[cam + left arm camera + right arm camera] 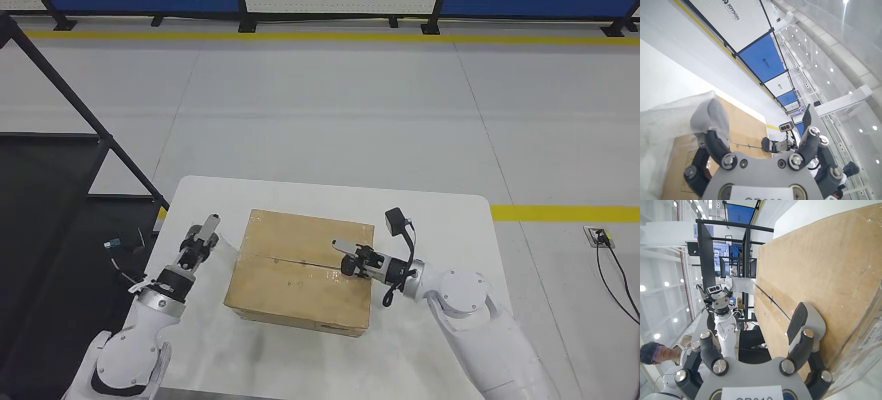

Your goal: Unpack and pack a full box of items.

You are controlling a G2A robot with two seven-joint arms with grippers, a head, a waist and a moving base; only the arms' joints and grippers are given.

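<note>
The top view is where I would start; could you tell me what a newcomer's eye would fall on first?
A closed cardboard box sits in the middle of the white table. The right hand hangs open over its top seam, and the left hand, also open, is beside the box, one finger swathed in white wrapping.

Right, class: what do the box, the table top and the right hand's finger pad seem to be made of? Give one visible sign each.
Box: matte brown cardboard, judging by its folded flaps and centre seam. Table top: smooth white, probably laminate or painted board; the look leaves it open. Right hand pad: black, textured, likely rubber.
</note>
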